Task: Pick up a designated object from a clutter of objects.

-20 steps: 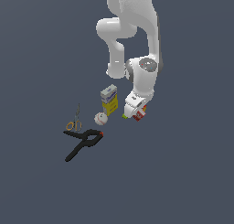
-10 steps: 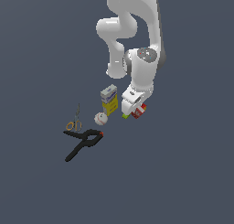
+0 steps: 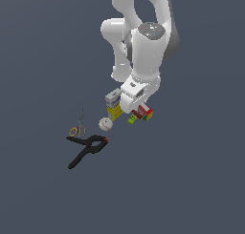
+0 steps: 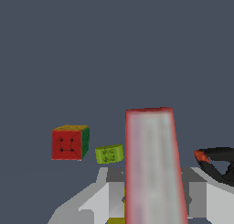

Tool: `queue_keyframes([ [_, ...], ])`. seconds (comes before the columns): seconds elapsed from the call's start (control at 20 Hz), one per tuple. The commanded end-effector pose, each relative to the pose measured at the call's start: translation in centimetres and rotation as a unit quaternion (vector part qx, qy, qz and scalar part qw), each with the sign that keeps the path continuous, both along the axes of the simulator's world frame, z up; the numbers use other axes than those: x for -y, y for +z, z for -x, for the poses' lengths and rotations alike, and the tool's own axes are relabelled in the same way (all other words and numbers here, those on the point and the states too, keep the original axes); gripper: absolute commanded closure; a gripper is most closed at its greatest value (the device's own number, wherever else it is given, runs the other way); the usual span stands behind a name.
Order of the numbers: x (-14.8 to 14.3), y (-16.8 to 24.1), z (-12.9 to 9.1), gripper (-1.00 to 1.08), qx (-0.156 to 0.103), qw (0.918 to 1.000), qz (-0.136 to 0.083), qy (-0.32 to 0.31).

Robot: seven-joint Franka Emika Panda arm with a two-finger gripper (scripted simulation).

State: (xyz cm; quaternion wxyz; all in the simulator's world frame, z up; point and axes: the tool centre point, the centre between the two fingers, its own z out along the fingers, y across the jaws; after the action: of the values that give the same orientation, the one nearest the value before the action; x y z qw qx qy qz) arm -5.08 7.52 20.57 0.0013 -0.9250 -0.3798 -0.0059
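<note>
A: Where is the red box (image 4: 153,166)?

B: In the wrist view it fills the lower centre, standing on edge as a tall pale strip with a red rim, right between the grey fingers (image 4: 197,198). In the exterior view only a sliver of red (image 3: 140,111) shows, just right of the centre of the frame, tucked under the white gripper (image 3: 136,104).

A: So the jaws are holding it?

B: They seem closed on it; the fingers sit tight on both sides of the box in the wrist view.

A: What crowds it?

B: The cube (image 3: 148,114) pokes out at the gripper's lower right in the exterior view, touching or nearly touching the red sliver. The green piece (image 3: 132,119) lies just beside it, lower left. The yellow box (image 3: 114,107) sits against the gripper's left side, partly hidden by it.

A: And farther out?

B: The baseball (image 3: 105,124) is left of the green piece, near the yellow box. Beyond it, left of centre, lie the scissors (image 3: 78,125), and below them the clamp (image 3: 86,149), its red-tipped end pointing toward the ball.

A: Anything else in the wrist view?

B: The cube (image 4: 70,142) and green piece (image 4: 109,153) sit at middle left, apart from each other. The clamp (image 4: 216,162) curves in at the right edge. The arm (image 3: 143,42) blocks most of the box from outside.
</note>
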Motion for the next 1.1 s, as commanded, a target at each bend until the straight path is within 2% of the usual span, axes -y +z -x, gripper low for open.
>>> queue_keyframes([
  [0.0, 0.8, 2.3, -0.7, 1.08, -0.001, 1.0, 0.0, 0.0],
  [0.6, 4.4, 12.9, -4.5, 1.08, -0.004, 1.0, 0.002, -0.001],
  [1.05, 5.9, 17.6, -6.5, 1.08, -0.005, 1.0, 0.003, -0.002],
])
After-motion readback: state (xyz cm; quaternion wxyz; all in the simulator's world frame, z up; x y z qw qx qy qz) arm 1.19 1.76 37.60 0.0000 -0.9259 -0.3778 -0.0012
